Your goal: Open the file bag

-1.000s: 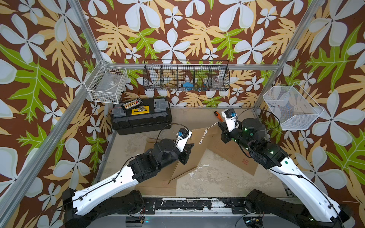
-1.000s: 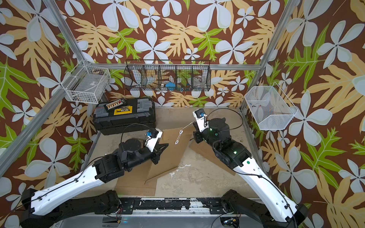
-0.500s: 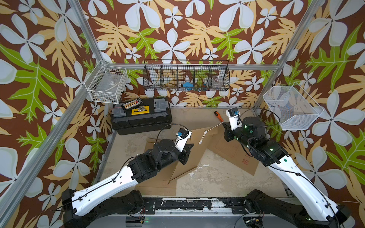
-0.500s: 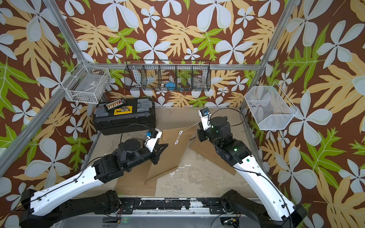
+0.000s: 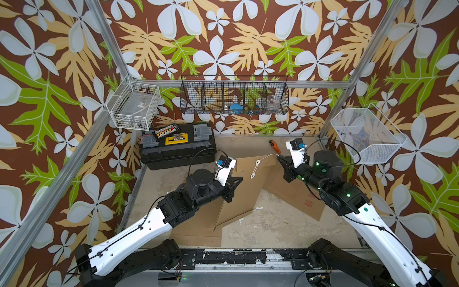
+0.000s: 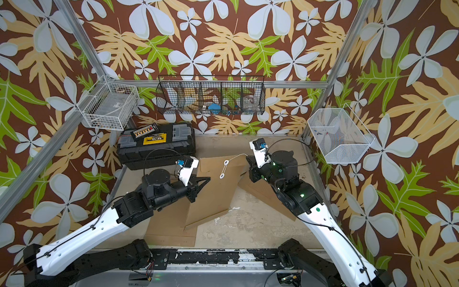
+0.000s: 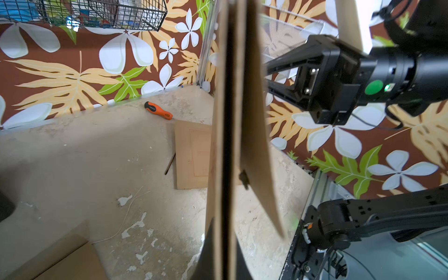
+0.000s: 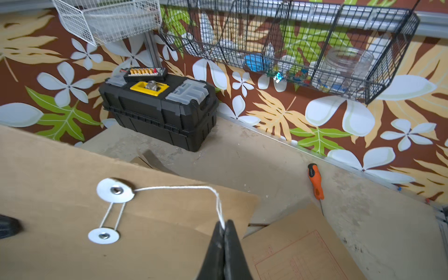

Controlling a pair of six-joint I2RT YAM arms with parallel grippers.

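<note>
Overhead, floral walls ring a scuffed table; left gripper clamps the file bag, right gripper pinches its string.

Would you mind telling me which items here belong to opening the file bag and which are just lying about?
In the job: file bag, clamped by the left gripper; its tie string, pinched by the right gripper; white closure discs.
Lying about: orange screwdriver; black toolbox; flat envelope; black wire basket.
</note>
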